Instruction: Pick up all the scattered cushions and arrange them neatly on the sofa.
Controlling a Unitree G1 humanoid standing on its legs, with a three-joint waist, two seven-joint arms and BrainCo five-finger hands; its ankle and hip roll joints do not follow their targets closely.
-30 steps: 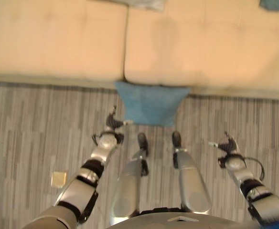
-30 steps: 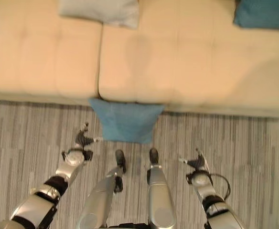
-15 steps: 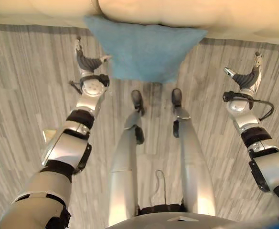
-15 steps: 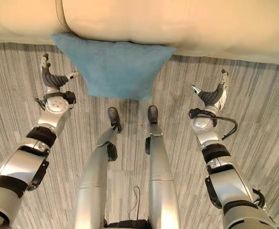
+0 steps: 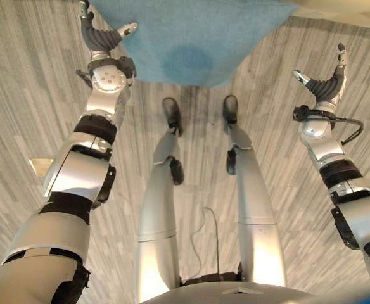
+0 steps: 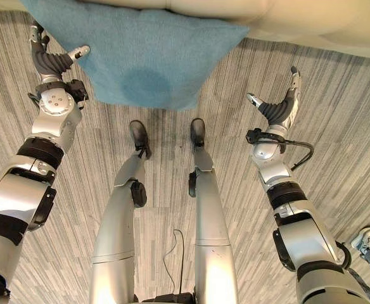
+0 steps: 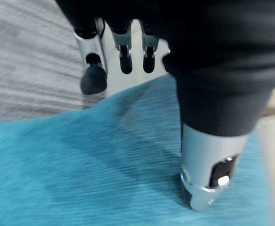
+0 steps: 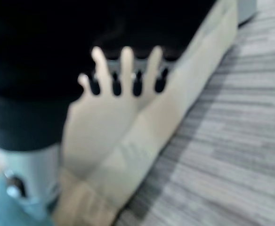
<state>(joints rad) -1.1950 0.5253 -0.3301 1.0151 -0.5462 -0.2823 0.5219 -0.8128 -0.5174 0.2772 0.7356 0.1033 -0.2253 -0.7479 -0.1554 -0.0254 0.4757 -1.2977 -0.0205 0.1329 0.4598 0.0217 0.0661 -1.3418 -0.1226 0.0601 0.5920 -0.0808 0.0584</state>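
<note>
Cushion point(image 6: 144, 60) between two open robot hands, left point(image 6: 52, 60), right point(image 6: 277, 111); close both evenly on its side edges.

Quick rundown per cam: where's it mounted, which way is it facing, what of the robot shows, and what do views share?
Left eye view: on the head, looking down at the blue cushion on the striped floor; left hand and right hand reach forward, open.
Right eye view: same scene, slightly offset; adds a person's shoe at lower right.
Left wrist view: on the left wrist, along its fingers over the cushion.
Right wrist view: on the right wrist, towards the sofa's base.
Shared: the cushion shows in both eye views and the left wrist view.
</note>
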